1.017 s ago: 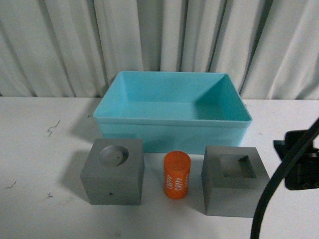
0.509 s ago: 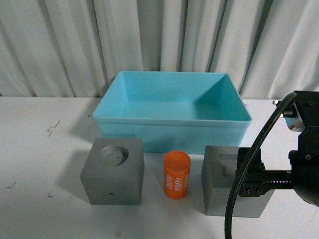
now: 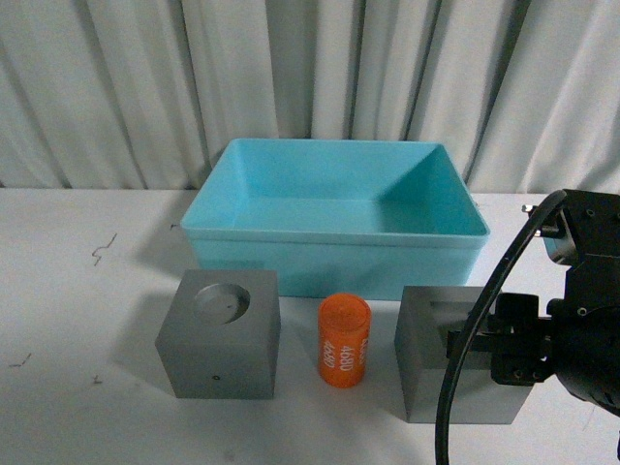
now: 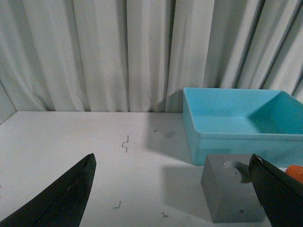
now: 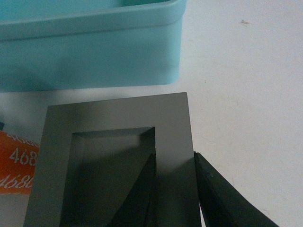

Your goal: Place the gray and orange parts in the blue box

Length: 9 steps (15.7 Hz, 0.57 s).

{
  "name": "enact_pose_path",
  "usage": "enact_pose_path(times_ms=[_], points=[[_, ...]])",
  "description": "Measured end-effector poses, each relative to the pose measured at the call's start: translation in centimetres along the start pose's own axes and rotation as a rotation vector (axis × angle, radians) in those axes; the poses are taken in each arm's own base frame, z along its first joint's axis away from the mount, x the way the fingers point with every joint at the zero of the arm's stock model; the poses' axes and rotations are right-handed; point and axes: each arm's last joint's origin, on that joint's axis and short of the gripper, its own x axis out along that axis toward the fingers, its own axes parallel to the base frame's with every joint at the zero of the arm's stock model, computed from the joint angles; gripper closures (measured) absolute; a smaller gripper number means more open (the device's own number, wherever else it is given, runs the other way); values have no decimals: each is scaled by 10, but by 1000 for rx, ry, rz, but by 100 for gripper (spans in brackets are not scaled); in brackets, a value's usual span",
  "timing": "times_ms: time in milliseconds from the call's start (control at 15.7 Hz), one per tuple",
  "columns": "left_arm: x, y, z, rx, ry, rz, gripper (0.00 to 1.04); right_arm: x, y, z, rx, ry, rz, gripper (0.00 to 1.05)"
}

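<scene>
The turquoise box (image 3: 334, 242) stands at the back of the table, empty. In front of it, left to right: the gray cube with a round recess (image 3: 219, 334), the orange cylinder (image 3: 345, 341) with white digits, and the gray cube with the square recess (image 3: 436, 358). My right gripper (image 3: 484, 344) is shut on that cube's right wall, one finger in the recess (image 5: 139, 189), one outside (image 5: 215, 194). The box (image 5: 90, 47) and cylinder (image 5: 16, 163) show in the right wrist view. My left gripper (image 4: 175, 189) is open and empty, left of the round-recess cube (image 4: 234, 194).
The white table (image 3: 77, 291) carries small dark scraps at the left (image 3: 104, 248). Pleated white curtains (image 3: 310, 68) hang behind the box. The right arm's black cable (image 3: 465, 368) loops in front of the square-recess cube.
My right gripper came in from the right edge onto the square-recess cube and shut on its right wall. The cube has shifted slightly. The other parts and the box have not moved.
</scene>
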Motion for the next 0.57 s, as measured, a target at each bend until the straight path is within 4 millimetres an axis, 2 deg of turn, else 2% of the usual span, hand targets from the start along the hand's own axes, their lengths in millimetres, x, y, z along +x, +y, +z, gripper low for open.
enact_pose_path(times_ms=[64,191,254,381,445,509,572], points=[[0,0,0,0,0,0,7,-2,-2,0,6,-2,-5,85],[0,0,0,0,0,0,7,-16,-13,3,31,4,-29,87],[0,0,0,0,0,0,7,-31,-20,14,50,-22,-31,87],[0,0,0,0,0,0,7,-65,-27,59,84,-188,-10,87],[0,0,0,0,0,0,7,-83,-29,93,80,-326,-11,87],[0,0,0,0,0,0,7,-90,-30,126,70,-450,-6,87],[0,0,0,0,0,0,7,-86,-30,145,50,-511,-21,87]])
